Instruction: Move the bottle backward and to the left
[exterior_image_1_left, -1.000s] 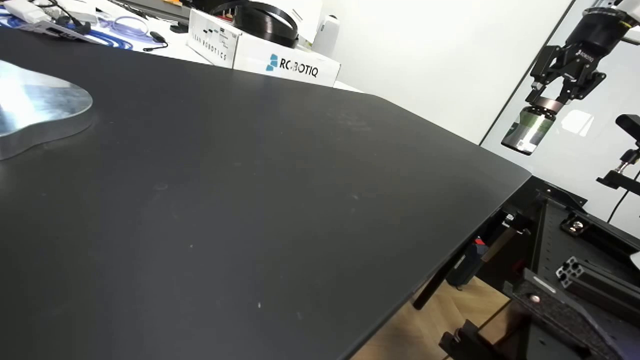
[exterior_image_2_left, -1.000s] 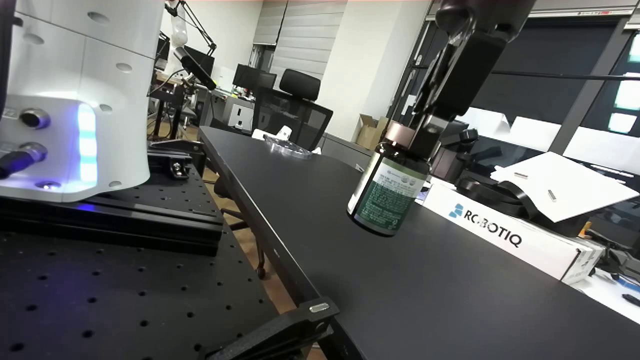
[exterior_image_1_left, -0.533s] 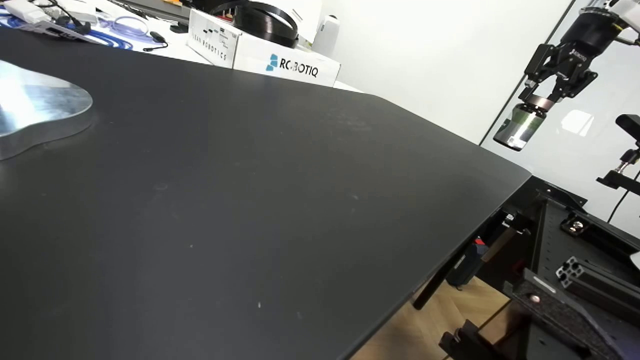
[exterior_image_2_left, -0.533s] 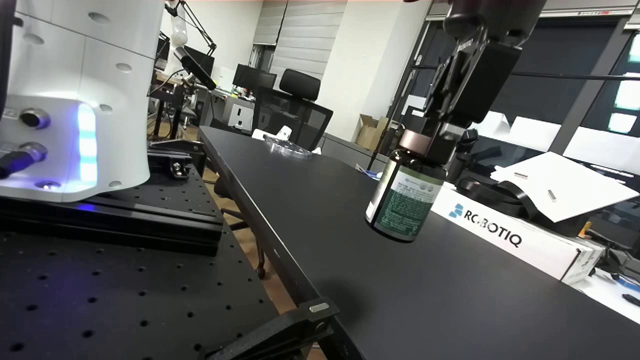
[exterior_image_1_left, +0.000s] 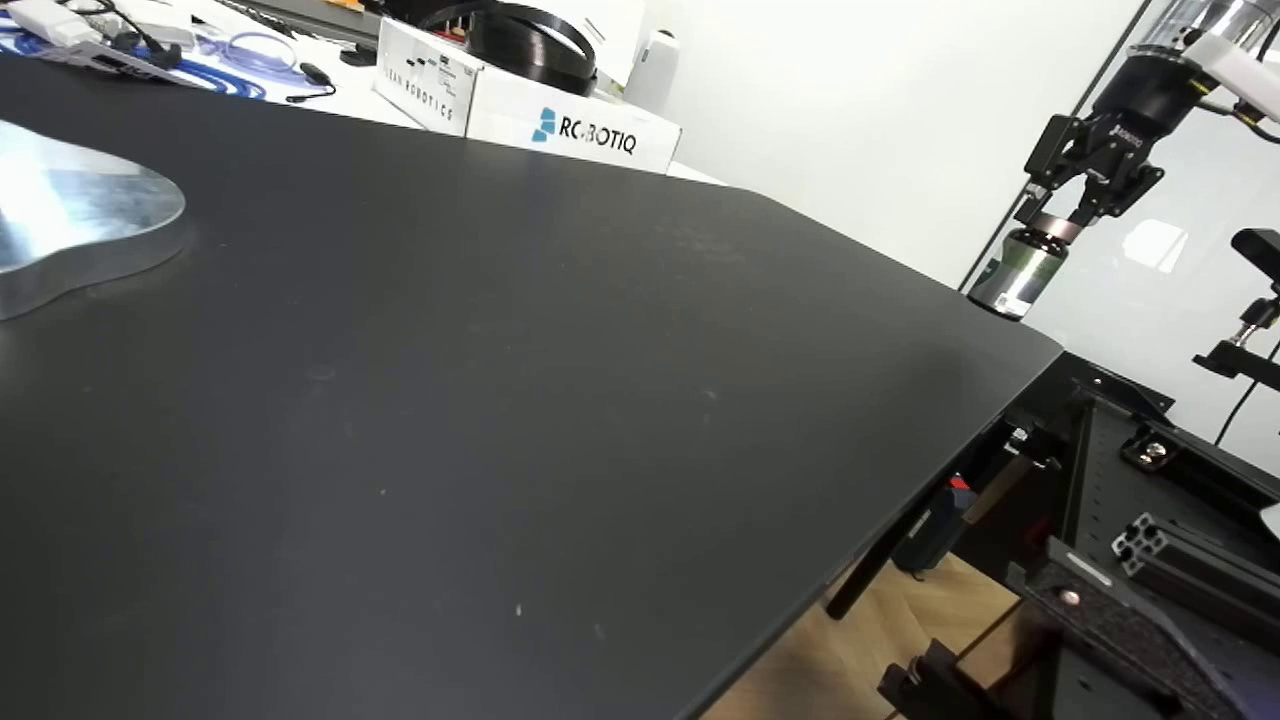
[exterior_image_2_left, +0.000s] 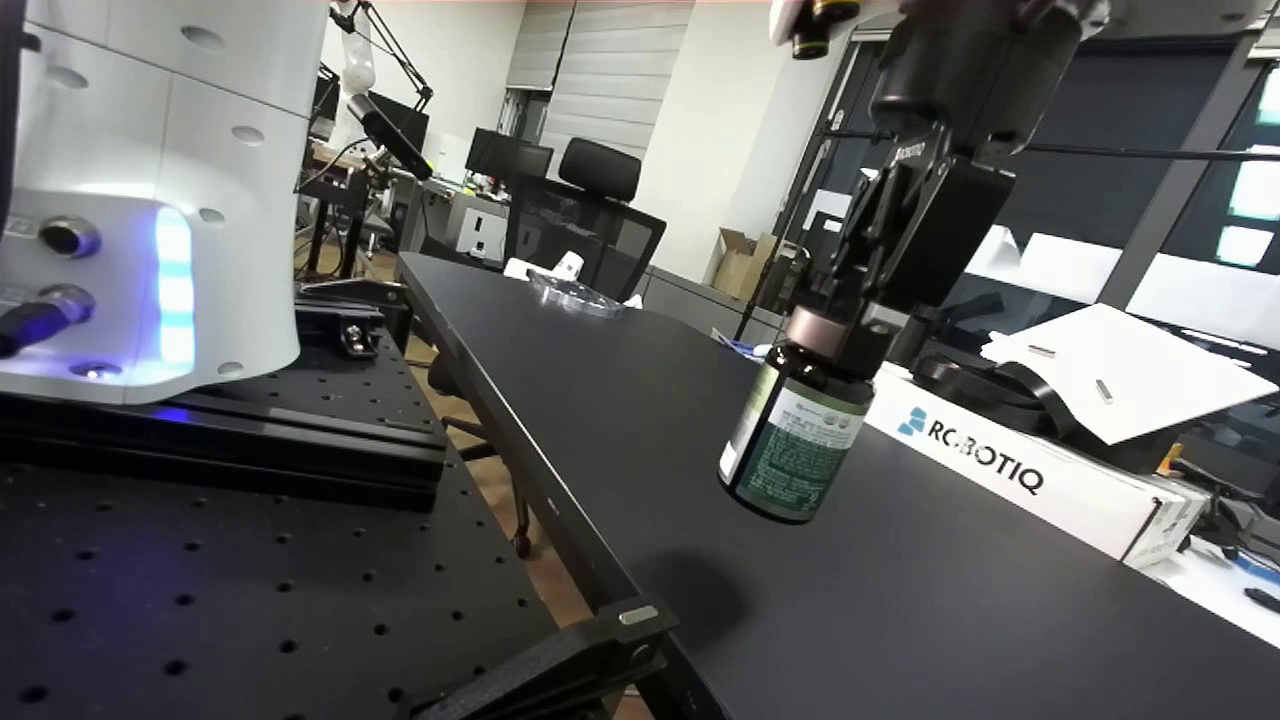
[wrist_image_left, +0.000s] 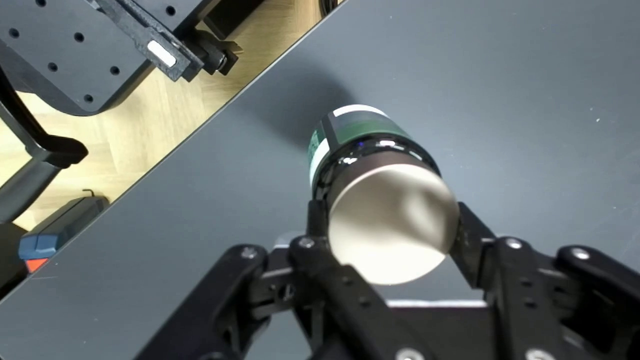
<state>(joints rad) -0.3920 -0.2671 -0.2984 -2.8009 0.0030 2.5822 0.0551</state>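
Downward points the pincer (wrist_image_left: 391, 221), clasping the bottle (exterior_image_2_left: 798, 445) above the tabletop (exterior_image_1_left: 520, 400).

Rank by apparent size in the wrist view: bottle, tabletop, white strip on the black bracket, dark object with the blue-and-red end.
1. The tabletop
2. The bottle, held nearest the camera, which makes it look larger
3. The dark object with the blue-and-red end
4. The white strip
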